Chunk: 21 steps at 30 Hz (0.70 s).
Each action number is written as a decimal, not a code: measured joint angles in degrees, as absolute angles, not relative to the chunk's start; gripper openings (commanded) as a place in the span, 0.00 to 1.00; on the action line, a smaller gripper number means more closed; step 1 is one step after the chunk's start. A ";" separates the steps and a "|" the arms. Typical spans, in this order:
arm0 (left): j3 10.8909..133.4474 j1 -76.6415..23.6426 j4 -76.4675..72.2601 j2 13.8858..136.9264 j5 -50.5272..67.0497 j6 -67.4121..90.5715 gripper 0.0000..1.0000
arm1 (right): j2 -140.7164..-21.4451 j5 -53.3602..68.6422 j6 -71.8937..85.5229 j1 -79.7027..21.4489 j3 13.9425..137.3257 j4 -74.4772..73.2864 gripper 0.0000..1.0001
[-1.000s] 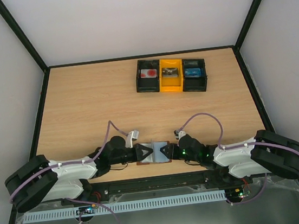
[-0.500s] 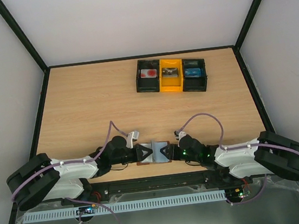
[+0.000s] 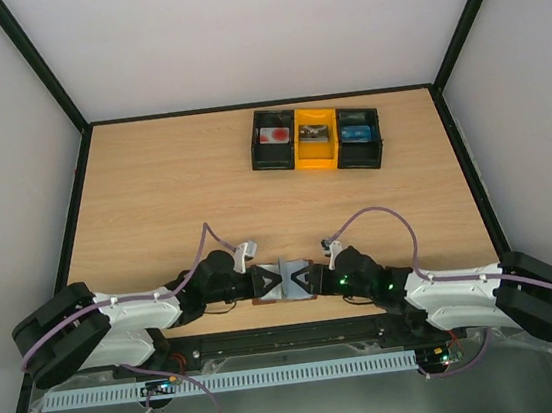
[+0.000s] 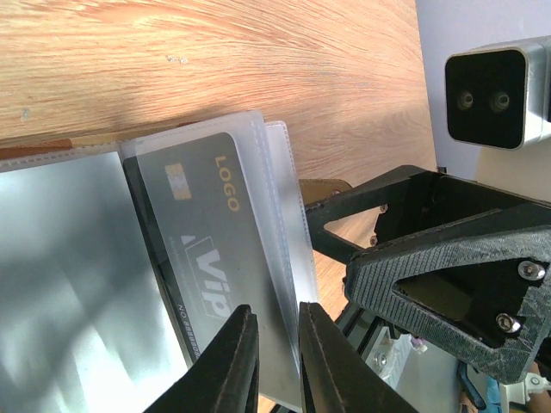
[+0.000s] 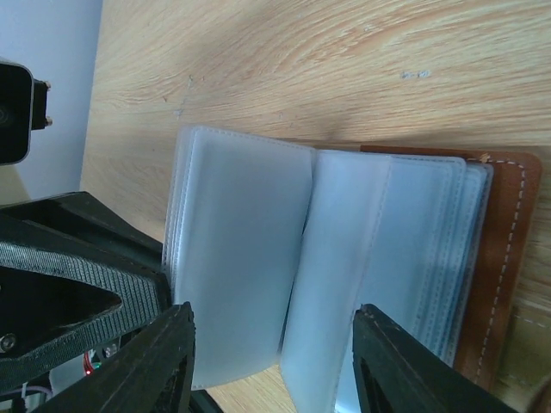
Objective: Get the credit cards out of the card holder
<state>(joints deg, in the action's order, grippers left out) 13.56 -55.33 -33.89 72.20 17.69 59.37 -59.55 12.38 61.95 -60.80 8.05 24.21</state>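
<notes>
Has pushed the right claw (image 5: 274, 344) closer in on the card holder (image 3: 284, 284), with that arm's elbow swung out and lower, further from the tray (image 3: 318, 164). Has stood a pale leaf (image 3: 286, 271) up out of the card holder, where a second ago showed only a flat bluish spread. Leaves the card holder itself in the same spot on the surface (image 3: 155, 201), well short of the tray on the arms' side. Holds the right claw wide apart, straddling the fanned leaves. Holds the left claw (image 4: 277, 327) nearly together, pinched on the edge of a clear sleeve (image 4: 280, 215) with a dark card (image 4: 202, 267) inside.

Reads as paging rather than pulling: probably hunting through sleeves for what remains. Shows three credit cards (image 3: 273, 136) already in the tray's compartments. Leaves at least that dark card to draw out.
</notes>
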 measured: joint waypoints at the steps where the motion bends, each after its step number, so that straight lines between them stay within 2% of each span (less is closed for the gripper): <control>1: 13.56 -55.33 -33.89 72.20 17.69 59.37 0.15 | -59.66 12.51 61.95 -60.84 8.23 24.03 0.50; 9: 13.61 -55.33 -33.69 72.20 17.52 59.37 0.16 | -59.35 12.01 62.08 -61.23 10.44 19.79 0.50; 16: 14.00 -55.33 -33.08 72.31 17.30 59.35 0.18 | -53.36 10.83 62.61 -62.08 11.68 15.62 0.54; 21: 14.09 -55.37 -33.06 72.64 17.30 59.35 0.17 | -55.07 9.91 62.57 -62.15 14.09 14.37 0.54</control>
<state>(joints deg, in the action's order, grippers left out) 14.09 -55.37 -33.06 72.64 17.30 59.35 -55.07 9.91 62.57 -62.15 14.09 14.37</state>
